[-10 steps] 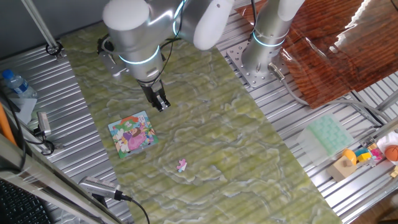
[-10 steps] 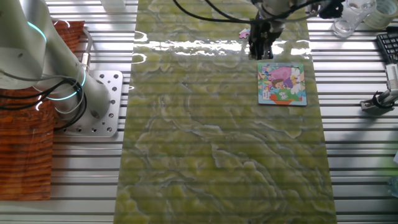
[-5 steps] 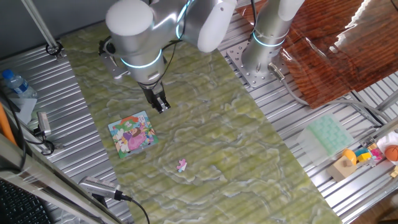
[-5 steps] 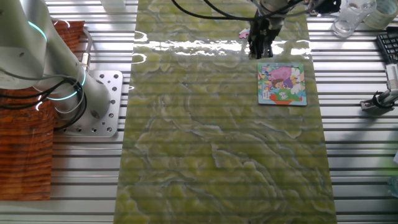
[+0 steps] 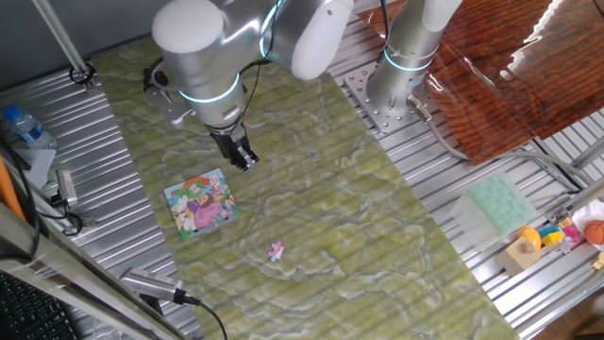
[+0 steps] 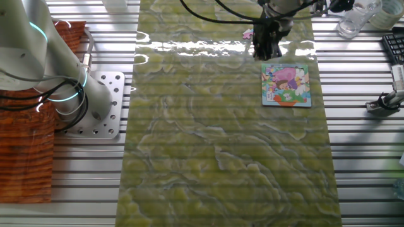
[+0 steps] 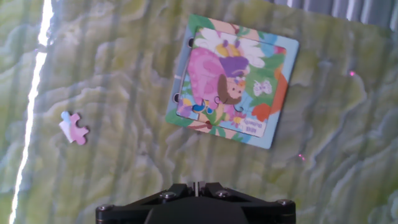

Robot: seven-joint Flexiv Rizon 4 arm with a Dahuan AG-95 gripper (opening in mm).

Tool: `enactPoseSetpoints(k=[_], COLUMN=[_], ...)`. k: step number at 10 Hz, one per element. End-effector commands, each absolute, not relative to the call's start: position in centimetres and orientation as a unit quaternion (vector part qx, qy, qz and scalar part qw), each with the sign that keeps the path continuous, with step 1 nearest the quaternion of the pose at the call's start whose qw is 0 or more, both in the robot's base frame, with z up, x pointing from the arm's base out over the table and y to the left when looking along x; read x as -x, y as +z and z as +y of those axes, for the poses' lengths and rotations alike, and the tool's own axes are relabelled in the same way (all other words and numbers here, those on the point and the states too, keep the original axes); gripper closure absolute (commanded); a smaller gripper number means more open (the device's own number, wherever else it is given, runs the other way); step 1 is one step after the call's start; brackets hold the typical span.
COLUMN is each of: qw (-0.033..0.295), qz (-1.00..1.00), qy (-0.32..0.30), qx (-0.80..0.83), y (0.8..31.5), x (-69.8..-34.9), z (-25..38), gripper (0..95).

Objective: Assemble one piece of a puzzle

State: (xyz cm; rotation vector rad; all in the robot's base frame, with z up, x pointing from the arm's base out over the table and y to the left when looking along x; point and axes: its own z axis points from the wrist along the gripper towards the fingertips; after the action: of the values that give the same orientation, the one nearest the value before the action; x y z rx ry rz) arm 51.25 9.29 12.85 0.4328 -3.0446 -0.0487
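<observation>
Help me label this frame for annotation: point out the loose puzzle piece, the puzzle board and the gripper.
piece [image 7: 74, 129]: hand view, its pink middle.
puzzle [image 7: 231, 81]: hand view, centre of the cartoon picture.
gripper [image 5: 243, 158]: one fixed view, between its fingertips.

1. I count one puzzle [image 5: 200, 203], lying flat on the green mat [image 5: 311, 198].
2. I count one loose piece [image 5: 275, 250], on the mat apart from the puzzle.
3. There is one mat under both.
4. I see one pale green tray [image 5: 497, 206] on the right.
5. One plastic bottle [image 5: 19, 124] lies at the far left.
6. I have one gripper [image 5: 243, 159].
</observation>
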Motion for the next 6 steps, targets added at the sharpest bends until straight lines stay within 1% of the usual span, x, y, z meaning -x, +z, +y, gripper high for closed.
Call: enactPoseSetpoints(k=[1,3,4,6], qw=[0.043,0.041,0.034,0.025], qz=[-0.993,-0.994,-0.993,-0.993], qy=[-0.009,-0.013,-0.016,-0.017], qx=[-0.113,-0.104,-0.11,-0.113], y=[12.7,12.9,12.8,11.9], x=[-51.7,-51.8,-51.7,-51.7], z=[11.8,13.6,15.1,17.2], gripper=[57.0,57.0,57.0,57.0])
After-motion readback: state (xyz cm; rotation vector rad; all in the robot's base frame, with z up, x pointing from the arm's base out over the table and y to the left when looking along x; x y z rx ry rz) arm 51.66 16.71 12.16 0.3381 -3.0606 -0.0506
